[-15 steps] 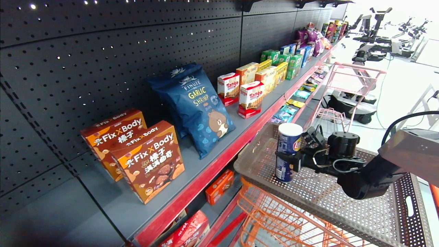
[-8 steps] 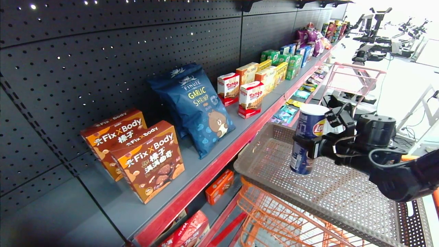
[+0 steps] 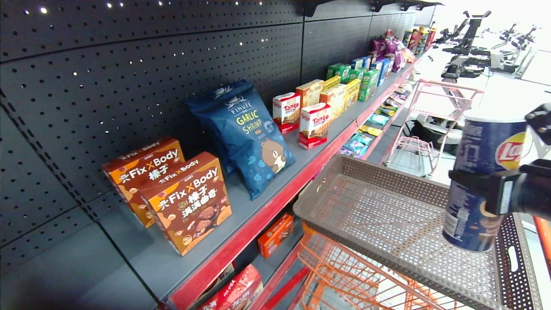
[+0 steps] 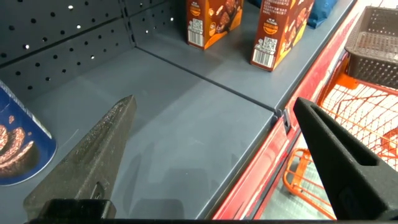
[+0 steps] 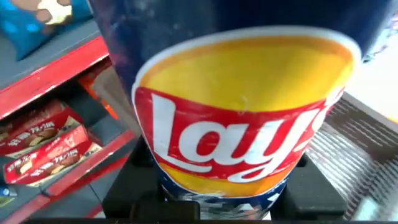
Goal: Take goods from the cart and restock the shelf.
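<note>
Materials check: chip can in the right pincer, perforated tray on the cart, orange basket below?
Chip can: likely a paperboard tube with a smooth, slightly glossy printed wrap. White lid: probably plastic.
Perforated tray: looks like moulded plastic, matte grey-brown, with even holes and a cut-out handle.
Orange basket: wire grid, probably coated metal, with thin crossing rods.

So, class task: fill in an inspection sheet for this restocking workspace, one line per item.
surface: grey shelf, bare at its near end.
job's things: chip can, roughly upright, held clear of the brown tray on the orange cart.
clutter: brown boxes and a blue bag stand on the shelf.
end effectors: right end effector shut on the chip can; left end effector open above the bare shelf.
cables: nothing seen by shelf or cart.
surroundings: pink cart and machines farther off.
</note>
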`<state>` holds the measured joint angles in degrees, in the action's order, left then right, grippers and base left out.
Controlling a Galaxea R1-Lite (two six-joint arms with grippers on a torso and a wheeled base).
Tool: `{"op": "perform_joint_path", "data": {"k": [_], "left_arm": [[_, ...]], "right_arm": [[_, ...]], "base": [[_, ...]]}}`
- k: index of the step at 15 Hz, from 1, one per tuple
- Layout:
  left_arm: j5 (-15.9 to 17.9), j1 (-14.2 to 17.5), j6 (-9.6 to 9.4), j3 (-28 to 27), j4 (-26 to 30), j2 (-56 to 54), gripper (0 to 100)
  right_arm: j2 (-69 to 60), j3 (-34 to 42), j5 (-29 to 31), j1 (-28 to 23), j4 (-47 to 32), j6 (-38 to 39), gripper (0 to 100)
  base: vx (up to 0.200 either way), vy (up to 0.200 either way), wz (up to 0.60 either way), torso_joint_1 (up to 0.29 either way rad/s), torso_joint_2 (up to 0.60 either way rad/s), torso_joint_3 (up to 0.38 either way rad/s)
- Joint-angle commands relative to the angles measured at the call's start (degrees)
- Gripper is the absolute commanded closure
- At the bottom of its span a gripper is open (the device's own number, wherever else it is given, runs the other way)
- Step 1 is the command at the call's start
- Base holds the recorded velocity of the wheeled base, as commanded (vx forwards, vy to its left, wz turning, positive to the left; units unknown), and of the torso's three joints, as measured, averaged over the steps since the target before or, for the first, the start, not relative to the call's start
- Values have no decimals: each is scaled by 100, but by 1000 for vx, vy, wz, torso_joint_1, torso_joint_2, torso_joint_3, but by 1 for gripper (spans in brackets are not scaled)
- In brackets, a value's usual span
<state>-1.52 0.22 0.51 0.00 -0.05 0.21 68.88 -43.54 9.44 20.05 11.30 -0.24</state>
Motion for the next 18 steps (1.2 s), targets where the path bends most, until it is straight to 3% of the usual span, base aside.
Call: {"op": "perform_joint_path", "data": {"k": [1,7,10,13,16,18], "left_arm": [[-6,4,2,0,-4,-3,0],[-6,4,2,0,-4,6,0],[-6,4,2,0,-4,6,0],[-6,4,2,0,-4,-3,0],[-6,-4,2,0,-13,6,0],[-6,4,2,0,-4,-3,0]], "right_arm": [[-683,13,41,69,-14,16,100],[-533,-66,50,69,4,60,100],[-568,-75,50,-195,-49,33,100],[-832,-5,67,-713,-58,-327,100],[-1535,13,67,-1592,-111,-1109,100],[-1939,-93,23,-1900,-286,-1285,100]], "base": [[0,0,600,-12,2,7],[0,0,600,1,4,2],[0,0,600,7,2,2],[0,0,600,2,2,1],[0,0,600,4,2,1],[0,0,0,0,0,0]]}}
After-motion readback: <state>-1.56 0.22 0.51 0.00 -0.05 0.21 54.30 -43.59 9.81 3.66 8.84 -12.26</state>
